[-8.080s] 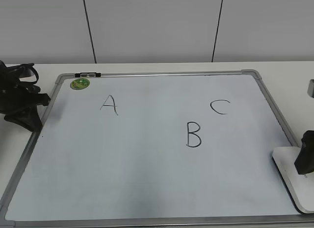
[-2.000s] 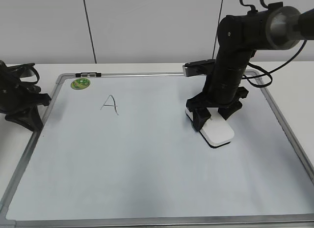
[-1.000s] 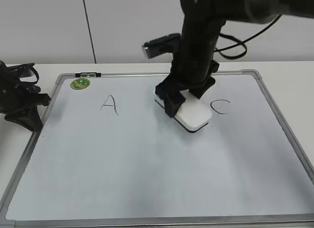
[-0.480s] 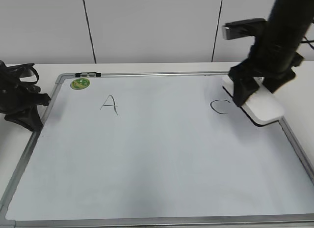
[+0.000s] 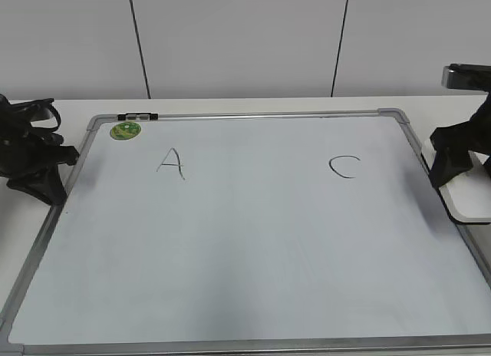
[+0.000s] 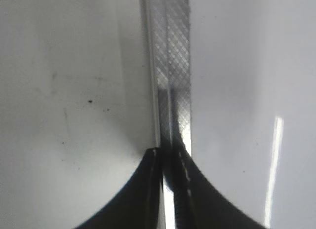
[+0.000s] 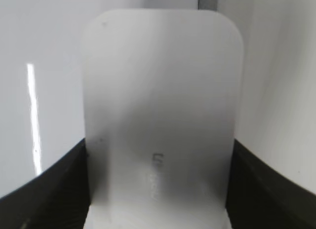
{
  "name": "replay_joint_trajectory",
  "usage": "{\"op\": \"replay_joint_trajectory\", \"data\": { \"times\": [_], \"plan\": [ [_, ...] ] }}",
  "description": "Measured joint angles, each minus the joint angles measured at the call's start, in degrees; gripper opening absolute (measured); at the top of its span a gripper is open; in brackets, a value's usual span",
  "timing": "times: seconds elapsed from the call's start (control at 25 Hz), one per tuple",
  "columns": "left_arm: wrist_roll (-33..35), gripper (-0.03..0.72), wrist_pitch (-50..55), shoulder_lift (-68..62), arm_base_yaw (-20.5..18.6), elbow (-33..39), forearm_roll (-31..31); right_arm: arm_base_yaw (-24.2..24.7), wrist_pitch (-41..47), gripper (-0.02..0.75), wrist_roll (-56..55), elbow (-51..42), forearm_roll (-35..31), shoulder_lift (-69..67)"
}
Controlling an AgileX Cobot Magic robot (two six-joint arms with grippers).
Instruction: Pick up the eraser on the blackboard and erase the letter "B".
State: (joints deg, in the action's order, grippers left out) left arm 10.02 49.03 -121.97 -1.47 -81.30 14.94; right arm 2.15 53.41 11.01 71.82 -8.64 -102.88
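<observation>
Eraser (image 7: 160, 115) sits clamped between the jaws of the right gripper (image 5: 460, 160), out past the right rim of the blackboard (image 5: 253, 287), its long axis running straight ahead of the wrist. On the board I count 2 letters, an "A" (image 5: 171, 163) at left and a "C" (image 5: 344, 166) at right; no "B" shows between them, so the wiping looks done by my reading. What remains, I judge, is setting the eraser down, and the surface for that lies directly under it. Only 1 eraser is in view, plus 1 green sticker (image 5: 125, 130) near the top-left corner. Left gripper (image 6: 168, 155) rests on the board's left frame with its fingers pressed together, well apart from the eraser
</observation>
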Motion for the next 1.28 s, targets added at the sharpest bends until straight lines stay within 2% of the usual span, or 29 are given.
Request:
{"op": "replay_joint_trajectory", "data": {
  "times": [0.2,0.76,1.28],
  "plan": [
    [0.0,0.031,0.0,0.0,0.0,0.0,0.0,0.98,-2.17,0.536,0.19,0.99,-0.91,-2.58],
    [0.0,0.031,0.1,0.0,0.0,0.0,0.0,0.98,-0.56,0.536,1.82,13.97,-1.87,-16.09],
    [0.0,0.031,0.0,0.0,0.0,0.0,0.0,0.98,2.07,0.536,2.95,14.71,-2.75,-17.85]
  ]
}}
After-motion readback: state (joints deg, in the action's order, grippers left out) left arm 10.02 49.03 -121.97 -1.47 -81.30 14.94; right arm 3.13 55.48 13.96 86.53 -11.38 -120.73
